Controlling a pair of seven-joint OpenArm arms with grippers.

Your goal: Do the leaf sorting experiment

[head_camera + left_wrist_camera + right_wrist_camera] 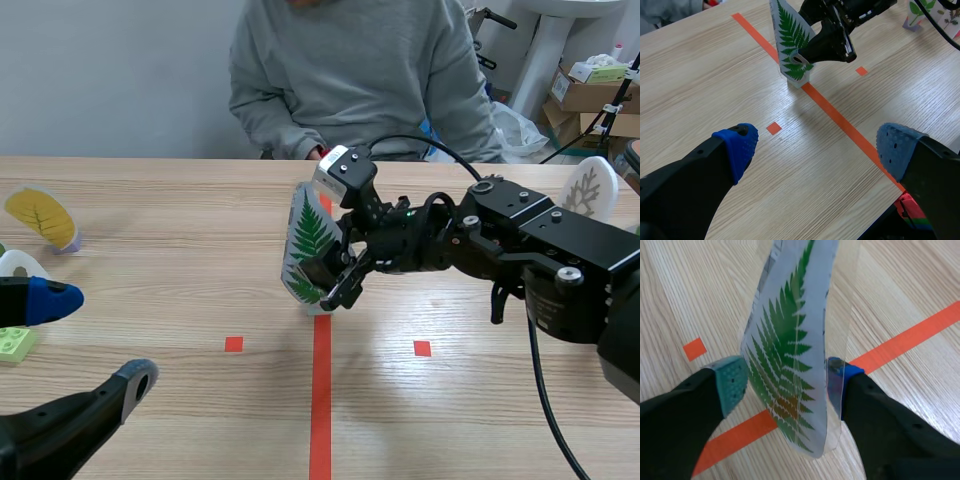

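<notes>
Three leaf cards in the scene view: one fern card point(308, 240), one yellow-leaf card point(40, 215), one white card point(590, 187) with a pale branch print. One white rounded shape point(20, 264), partly hidden, kind unclear. One green toy block point(14, 344). Two grippers: the left gripper point(817, 150) and the right gripper point(785, 382). One seated person point(350, 70)

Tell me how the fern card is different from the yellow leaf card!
The fern card shows a green, feathery leaf; the yellow leaf card shows a yellow one. The fern card is between the right gripper's open fingers; the yellow leaf card stands alone. Both picture leaves.
</notes>
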